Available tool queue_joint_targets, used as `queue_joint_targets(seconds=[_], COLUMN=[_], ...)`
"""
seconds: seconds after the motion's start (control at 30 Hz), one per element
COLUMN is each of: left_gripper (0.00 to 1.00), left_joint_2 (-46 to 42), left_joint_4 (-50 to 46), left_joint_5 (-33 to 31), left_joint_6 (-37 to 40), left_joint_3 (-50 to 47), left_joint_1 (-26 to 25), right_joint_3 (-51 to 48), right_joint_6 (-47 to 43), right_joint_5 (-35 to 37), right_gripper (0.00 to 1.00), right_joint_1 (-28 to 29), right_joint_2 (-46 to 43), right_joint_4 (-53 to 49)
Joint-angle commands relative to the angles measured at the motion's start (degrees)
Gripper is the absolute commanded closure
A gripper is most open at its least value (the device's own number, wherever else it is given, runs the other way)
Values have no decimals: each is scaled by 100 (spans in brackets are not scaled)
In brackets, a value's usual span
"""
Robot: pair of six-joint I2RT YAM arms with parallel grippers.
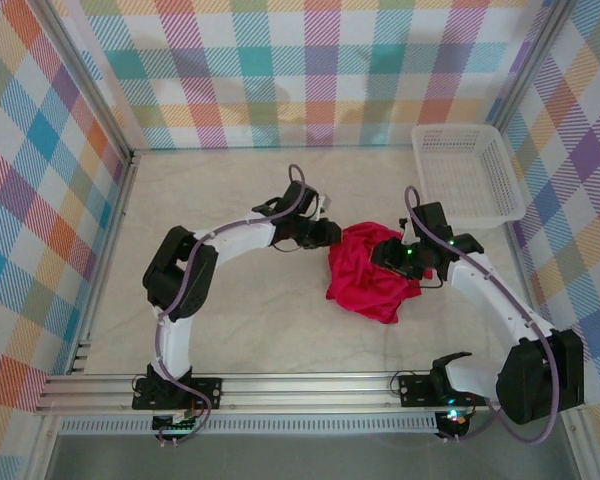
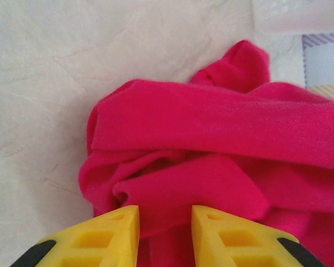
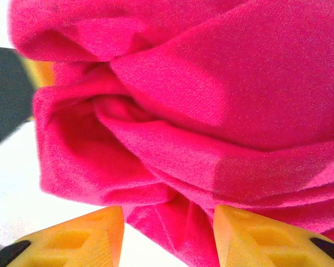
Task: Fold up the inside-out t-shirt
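Observation:
The inside-out t-shirt (image 1: 368, 272) is a bright red crumpled heap in the middle of the table. Its white tag and yellow patch are hidden in the folds. My left gripper (image 1: 327, 236) sits at the heap's upper left edge. In the left wrist view it (image 2: 165, 216) is open, and a thick fold of the t-shirt (image 2: 211, 144) lies in the gap between the yellow fingers (image 2: 108, 231). My right gripper (image 1: 388, 256) is at the heap's right side. It (image 3: 168, 216) is also open, with a hanging fold of the t-shirt (image 3: 211, 94) between its fingers (image 3: 256, 231).
A white mesh basket (image 1: 468, 172) stands at the back right of the pale table (image 1: 240, 320). Checked walls close in the sides and back, and a metal rail (image 1: 280, 390) runs along the near edge. The two grippers face each other closely across the heap.

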Motion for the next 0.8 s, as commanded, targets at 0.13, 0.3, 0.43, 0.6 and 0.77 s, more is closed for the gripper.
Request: queue_joint_targets(seconds=[0.13,0.3,0.43,0.6,0.77], left_gripper=[83,100,100,100,100], left_joint_2=[336,287,-125,-1082,-1990], left_joint_4=[672,352,-627,-1539,-2171], left_joint_5=[215,22,-439,-873,-1168], left_joint_6=[-514,-461,-327,-110,-79], left_joint_3=[120,217,324,83,-49], left_joint_1=[-302,-294,-25,910,2299], right_joint_3=[73,79,398,1722,3219], right_joint_6=[234,541,673,344,-226], right_joint_5=[-727,-788,-735,-633,-582], right_gripper=[51,44,62,100,100], right_joint_1=[11,207,236,227,197], right_joint_2=[-33,436,1308,2019,2033], right_joint_4=[290,851,1246,619,-325])
